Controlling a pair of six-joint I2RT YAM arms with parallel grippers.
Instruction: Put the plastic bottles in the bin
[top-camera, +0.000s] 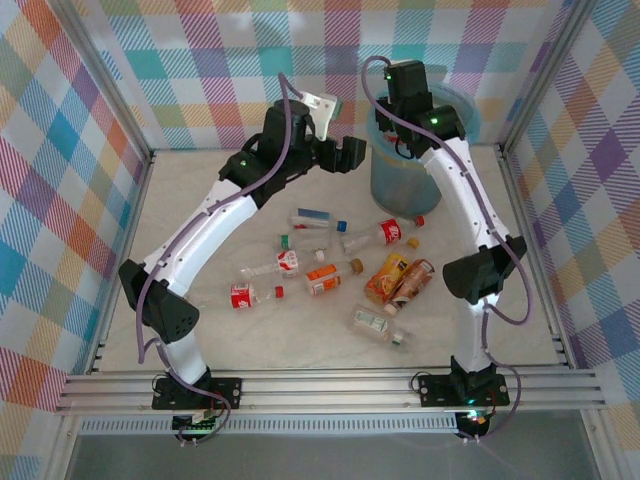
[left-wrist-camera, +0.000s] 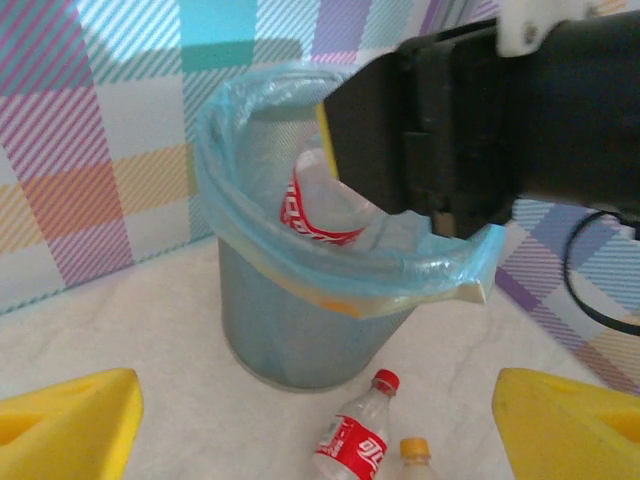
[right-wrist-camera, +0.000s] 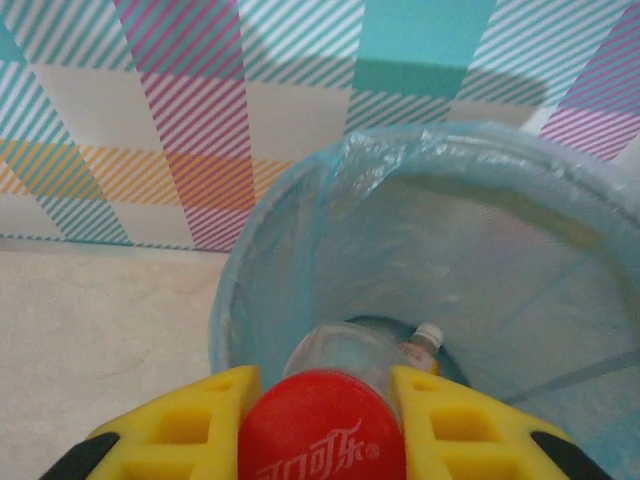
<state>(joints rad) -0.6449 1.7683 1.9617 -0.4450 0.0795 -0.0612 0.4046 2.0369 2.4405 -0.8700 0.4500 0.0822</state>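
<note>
From above, the round grey-blue bin (top-camera: 400, 180) with its pale-blue plastic bag liner stands at about one o'clock on the beige table (top-camera: 180, 190). The right gripper (top-camera: 398, 105) hangs over its mouth. The left gripper (top-camera: 347, 155) sits just beside the bin, at its nine o'clock. A scatter of small clear plastic bottles (top-camera: 322, 280) with coloured labels lies mid-table, off toward the bin's seven o'clock.

From the left wrist, that gripper's yellow fingers (left-wrist-camera: 65, 425) stand wide apart with nothing between them. Ahead, the right gripper holds a clear red-labelled bottle (left-wrist-camera: 310, 205) inside the bin's rim. A red-capped bottle (left-wrist-camera: 352, 435) lies on the table at the bin's six o'clock.

From the right wrist, the yellow fingers (right-wrist-camera: 190, 430) are clamped on the red-labelled bottle, which points down into the bin. At the bottom lies a white-capped bottle (right-wrist-camera: 425, 340).
</note>
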